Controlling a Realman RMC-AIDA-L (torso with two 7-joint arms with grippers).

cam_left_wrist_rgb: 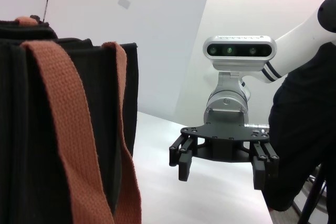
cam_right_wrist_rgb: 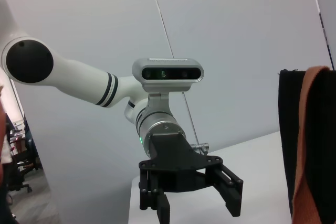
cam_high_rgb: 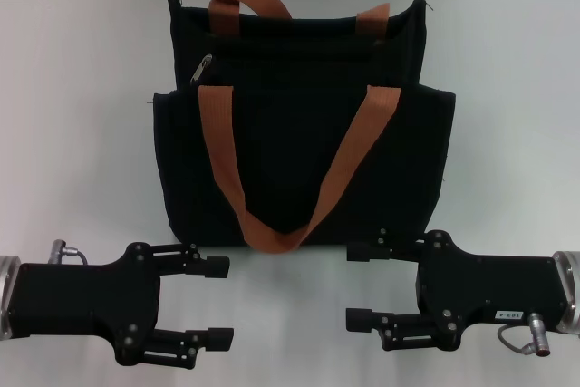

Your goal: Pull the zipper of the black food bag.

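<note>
Likely soft, floppy black food bag [cam_high_rgb: 299,147]; zipper [cam_high_rgb: 201,69] small, slick, pinch there. Left gripper [cam_high_rgb: 220,302] and right gripper [cam_high_rgb: 359,285] both spread, empty, near bag's front.

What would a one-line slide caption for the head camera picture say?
Black food bag upright on a white table, silver zipper at its top left, open left gripper and open right gripper in front, both empty.
</note>
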